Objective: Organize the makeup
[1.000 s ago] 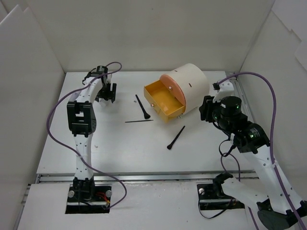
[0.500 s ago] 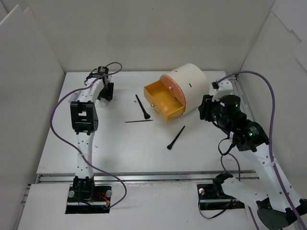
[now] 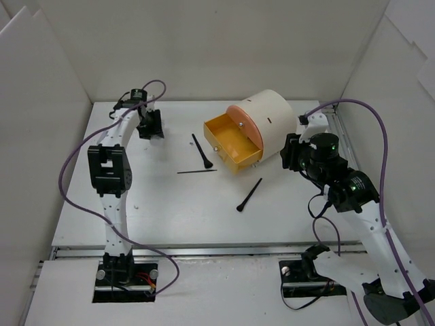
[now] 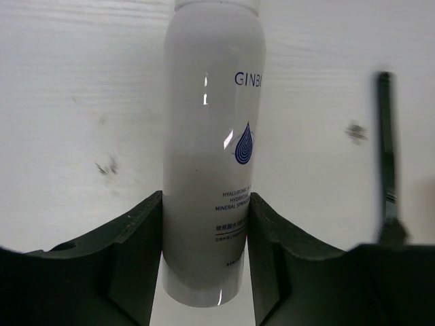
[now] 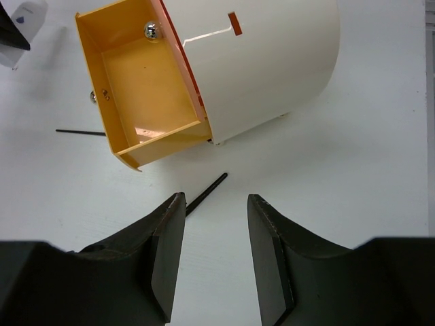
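The white tube (image 4: 211, 136) is clamped in the left gripper (image 4: 206, 207); the right gripper (image 5: 216, 224) is held apart, empty. The drawer (image 3: 239, 151) is unfilled; black brushes (image 3: 201, 152) are yet to be stowed.

A robotics lab's test cell: plain white panels (image 3: 204, 47) box in a white tabletop (image 3: 170, 204), with a left arm (image 3: 109, 173) and a right arm (image 3: 353, 193), trailing purple cables (image 3: 353, 102), bolted at its near edge.
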Tool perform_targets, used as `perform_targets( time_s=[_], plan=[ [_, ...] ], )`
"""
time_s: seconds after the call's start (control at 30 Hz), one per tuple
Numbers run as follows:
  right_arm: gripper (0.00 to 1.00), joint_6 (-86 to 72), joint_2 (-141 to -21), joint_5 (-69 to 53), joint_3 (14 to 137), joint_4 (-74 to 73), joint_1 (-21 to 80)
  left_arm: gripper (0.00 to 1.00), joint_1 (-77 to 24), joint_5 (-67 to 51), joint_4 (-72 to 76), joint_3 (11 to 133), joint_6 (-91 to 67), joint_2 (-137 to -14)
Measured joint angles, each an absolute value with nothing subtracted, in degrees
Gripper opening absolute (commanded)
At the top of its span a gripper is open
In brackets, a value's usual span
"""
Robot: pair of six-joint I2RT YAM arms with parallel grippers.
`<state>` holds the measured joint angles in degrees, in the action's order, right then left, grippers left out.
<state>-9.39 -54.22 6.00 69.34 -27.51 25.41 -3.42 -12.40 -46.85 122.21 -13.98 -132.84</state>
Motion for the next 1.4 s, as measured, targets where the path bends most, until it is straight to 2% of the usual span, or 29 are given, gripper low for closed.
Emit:
perform_targets(
  time_s=[0.27, 0.43, 0.6, 0.83, 0.93, 1.07, 1.13, 1.27, 1.4],
  plan=[
    [0.38, -8.97, -54.26, 5.30, 69.34, -27.40, 25.06, 0.00, -5.45, -26.87, -31.64, 103.13, -37.08, -104.12],
    [0.38, -8.75, -54.08, 4.62, 69.34, -27.20, 25.04, 0.00, -12.49, -30.33, -20.12, 96.71, -50.46, -95.11],
    [0.38, -8.34, -52.47, 4.03, 69.01, -27.07, 24.77, 0.00, -21.67, -28.58, -15.62, 95.37, -58.48, -96.75],
    [0.39, -7.66, -47.55, 4.03, 67.85, -26.85, 24.73, 0.00, -30.15, -18.24, -15.20, 94.48, -64.07, -99.42],
    [0.40, -7.62, -45.54, 4.03, 67.20, -26.81, 24.73, 0.07, -31.83, -13.50, -15.20, 94.48, -65.80, -99.57],
    [0.40, -7.64, -43.38, 4.05, 66.26, -26.81, 24.73, 0.10, -33.52, -9.34, -16.19, 96.14, -67.26, -101.21],
    [0.41, -7.66, -42.50, 4.05, 65.76, -26.81, 24.71, 0.15, -34.28, -7.99, -16.21, 97.10, -67.94, -102.80],
    [0.41, -7.68, -41.25, 4.08, 64.99, -26.89, 24.71, 0.20, -35.77, -5.89, -17.06, 97.17, -68.53, -105.71],
    [0.42, -7.70, -40.66, 4.08, 64.86, -26.87, 24.73, 0.33, -36.67, -4.64, -18.04, 97.23, -68.82, -108.05]
  ],
)
